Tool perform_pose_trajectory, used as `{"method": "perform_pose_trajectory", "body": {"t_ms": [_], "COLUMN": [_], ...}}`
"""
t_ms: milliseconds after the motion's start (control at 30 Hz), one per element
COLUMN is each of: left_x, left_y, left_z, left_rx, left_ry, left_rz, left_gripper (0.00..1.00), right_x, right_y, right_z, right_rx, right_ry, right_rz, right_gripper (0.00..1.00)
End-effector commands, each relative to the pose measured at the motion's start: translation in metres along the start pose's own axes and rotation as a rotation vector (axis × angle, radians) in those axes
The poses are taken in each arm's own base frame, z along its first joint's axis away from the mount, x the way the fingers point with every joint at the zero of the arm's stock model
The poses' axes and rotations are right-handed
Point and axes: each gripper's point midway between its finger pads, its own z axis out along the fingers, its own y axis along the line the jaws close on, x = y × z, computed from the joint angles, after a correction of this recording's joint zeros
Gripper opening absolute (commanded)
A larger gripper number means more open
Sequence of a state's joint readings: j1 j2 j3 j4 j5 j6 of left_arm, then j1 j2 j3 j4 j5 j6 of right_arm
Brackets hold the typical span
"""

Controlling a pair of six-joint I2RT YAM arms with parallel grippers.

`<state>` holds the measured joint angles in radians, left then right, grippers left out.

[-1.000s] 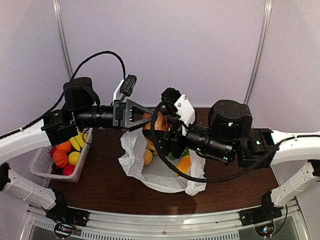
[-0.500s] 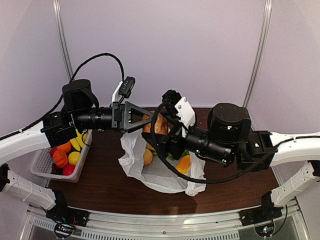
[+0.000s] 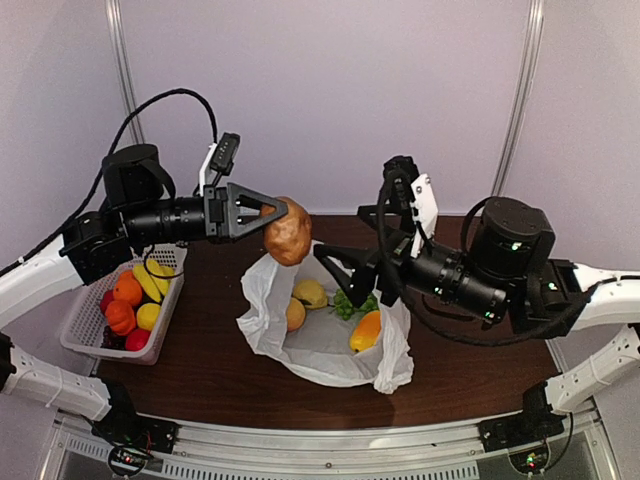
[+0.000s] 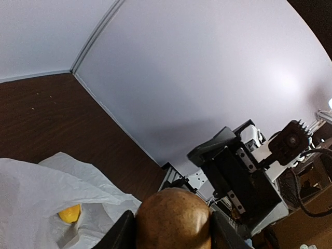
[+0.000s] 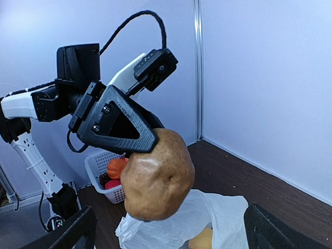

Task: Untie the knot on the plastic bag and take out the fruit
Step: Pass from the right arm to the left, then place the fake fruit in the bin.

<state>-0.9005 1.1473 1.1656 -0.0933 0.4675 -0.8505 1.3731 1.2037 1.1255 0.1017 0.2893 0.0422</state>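
Here, one brown fruit (image 3: pixel 287 231) in left claw (image 3: pixel 270 212); four in plastic bag (image 3: pixel 322 357).

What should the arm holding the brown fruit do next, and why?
Probably swing the left fingers over to the white basket and let go there. They hold the brown fruit in the air above the open plastic bag, so it is out, and the basket on that side has other fruit in it.
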Motion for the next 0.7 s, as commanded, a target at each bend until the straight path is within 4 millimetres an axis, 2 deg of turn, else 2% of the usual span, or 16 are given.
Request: {"method": "perform_pose_trajectory", "body": {"t_ms": [0,100,233,400,533,667], "left_x": [-0.041,-0.053,-0.058,-0.065,-0.063,-0.055], "left_y": [0.035,0.08,0.14,0.22,0.27,0.306], "left_z": [-0.042,-0.073,-0.119,-0.199,-0.266,-0.326], "left_rx": [-0.168,-0.32,-0.485,-0.824,-1.108,-1.179], "left_ry": [-0.111,-0.129,-0.142,-0.219,-0.301,-0.461], "left_rz": [0.066,0.056,0.01,-0.048,-0.098,-0.216], "left_gripper": [0.41,0.41,0.4,0.37,0.36,0.36], "right_x": [-0.01,-0.005,0.011,0.03,0.041,0.042], "right_y": [-0.03,-0.056,-0.095,-0.145,-0.165,-0.169], "right_z": [-0.019,-0.024,-0.031,-0.039,-0.045,-0.047], "right_rx": [0.127,0.237,0.374,0.487,0.529,0.532], "right_ry": [-0.011,0.041,0.128,0.182,0.201,0.201], "right_rz": [0.092,0.1,0.102,0.18,0.205,0.211], "right_gripper": [0.99,0.99,0.99,0.99,0.99,0.99]}}
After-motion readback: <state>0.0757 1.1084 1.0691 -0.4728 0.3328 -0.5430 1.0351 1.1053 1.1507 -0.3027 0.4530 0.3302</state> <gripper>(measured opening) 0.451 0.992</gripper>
